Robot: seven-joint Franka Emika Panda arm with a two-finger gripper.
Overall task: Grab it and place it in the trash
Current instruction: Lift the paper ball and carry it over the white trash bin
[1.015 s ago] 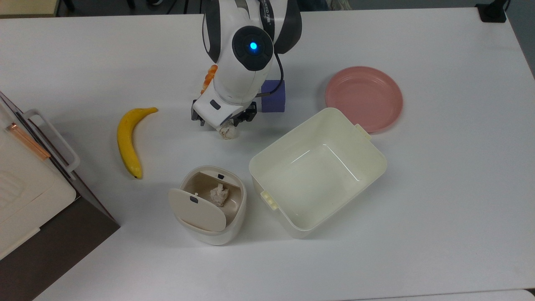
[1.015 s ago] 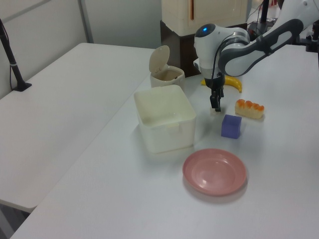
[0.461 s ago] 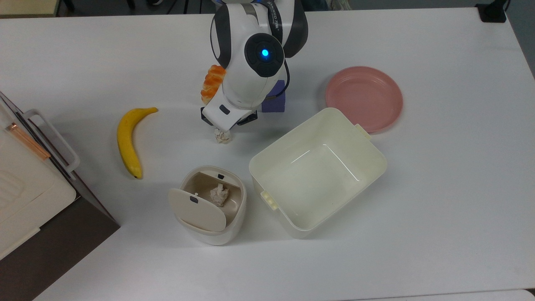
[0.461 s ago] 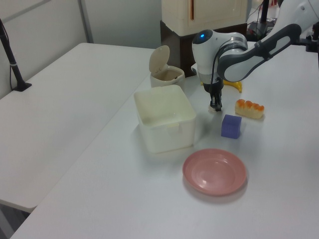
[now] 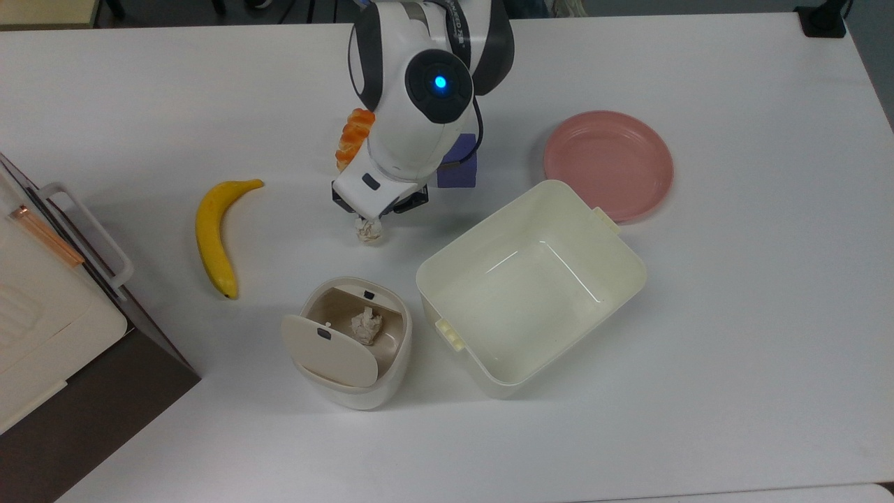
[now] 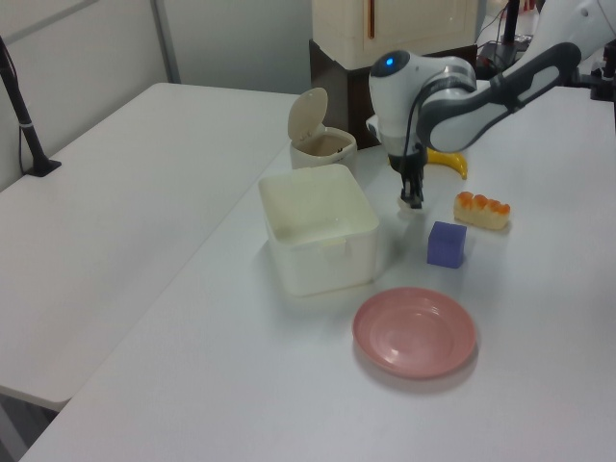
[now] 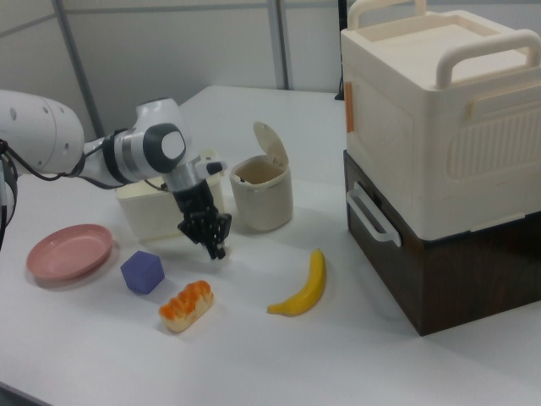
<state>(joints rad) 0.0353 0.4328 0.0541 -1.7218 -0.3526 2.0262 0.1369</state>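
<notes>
Small crumpled whitish paper ball (image 5: 368, 230) hangs at tip of two-finger gripper (image 5: 371, 222), fingers pinched on its top, betw. orange-topped bread (image 5: 216, 235) & open-lidded cream-beige round bin (image 5: 353, 341); likely v. light, soft, crushable, so you grip across its middle, gently.

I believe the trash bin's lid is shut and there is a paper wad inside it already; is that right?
Not quite. The trash bin does already hold a paper wad, but its lid is open, swung up off the opening, as the top view shows; the left view also shows the lid standing upright.
</notes>
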